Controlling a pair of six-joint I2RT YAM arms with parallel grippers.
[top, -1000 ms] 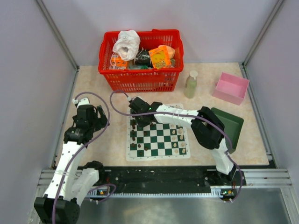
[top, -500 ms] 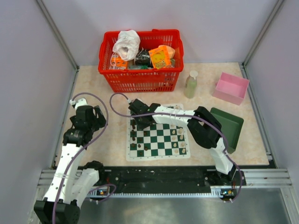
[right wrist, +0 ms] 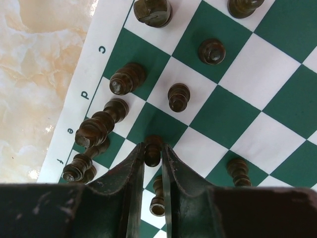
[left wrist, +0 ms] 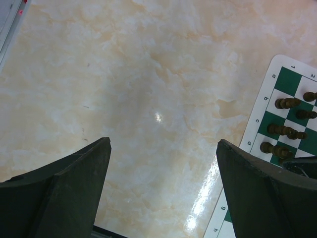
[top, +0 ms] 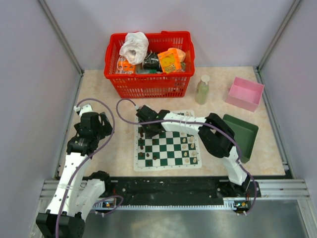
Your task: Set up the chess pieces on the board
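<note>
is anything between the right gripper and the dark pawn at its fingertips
Nothing visible. The right gripper is closed on the dark pawn, a finger on each side. A second dark piece stands further in between the fingers, and tall dark pieces crowd in beside it.

- tabletop (left wrist: 148, 74): marble-look, smooth, glossy, with glare spots.
- board (right wrist: 237, 74): smooth printed mat, faint sheen.
- dark brown chess pieces (right wrist: 178, 96): wood-like, satin.
- basket (top: 148, 85): red plastic lattice.
- right gripper's fingers (right wrist: 130, 183): dark, matt, scuffed.
</note>
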